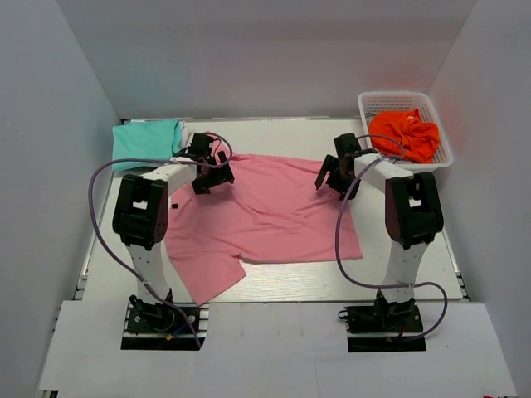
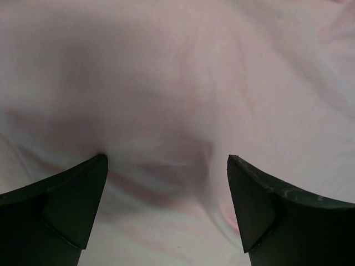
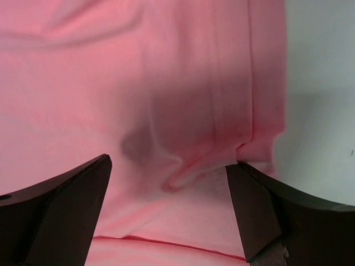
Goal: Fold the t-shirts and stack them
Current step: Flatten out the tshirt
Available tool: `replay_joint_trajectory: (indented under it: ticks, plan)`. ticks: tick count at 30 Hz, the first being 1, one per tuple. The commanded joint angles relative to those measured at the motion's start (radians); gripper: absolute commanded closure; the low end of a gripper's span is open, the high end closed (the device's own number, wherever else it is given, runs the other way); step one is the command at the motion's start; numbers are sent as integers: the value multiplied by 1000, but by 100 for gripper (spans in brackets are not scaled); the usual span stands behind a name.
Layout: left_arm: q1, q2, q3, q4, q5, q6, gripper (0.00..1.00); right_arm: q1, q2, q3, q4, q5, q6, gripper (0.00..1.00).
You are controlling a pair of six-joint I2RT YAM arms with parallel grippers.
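You are seeing matt, creased cloth in the pink t-shirt (image 1: 274, 207). The basket (image 1: 398, 98) is showing plastic mesh.

Both arms forward — left tool (image 2: 166, 160) and right tool (image 3: 169, 162) low, jaws wide apart

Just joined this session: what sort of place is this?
Probably a lab test cell: bare grey walls enclose a white table, with a pink t-shirt spread out and a white basket.

White plastic basket (image 1: 397, 95) is blocking the far-right corner; white bench (image 1: 290, 280) is lying bare before the pink cloth t-shirt (image 1: 274, 215).
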Motion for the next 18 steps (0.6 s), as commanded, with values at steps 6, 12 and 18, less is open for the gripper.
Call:
replay_joint_trajectory:
  ticks: [6,12,18]
  plan:
    - [23,102,85,-60,-118,13,0,-97,175,148,-94,120,69,10]
    - [23,135,143,-34,-41,22,0,-100,146,231,-174,246,57,10]
    - [13,135,186,6,29,32,0,-72,25,171,-133,320,-53,10]
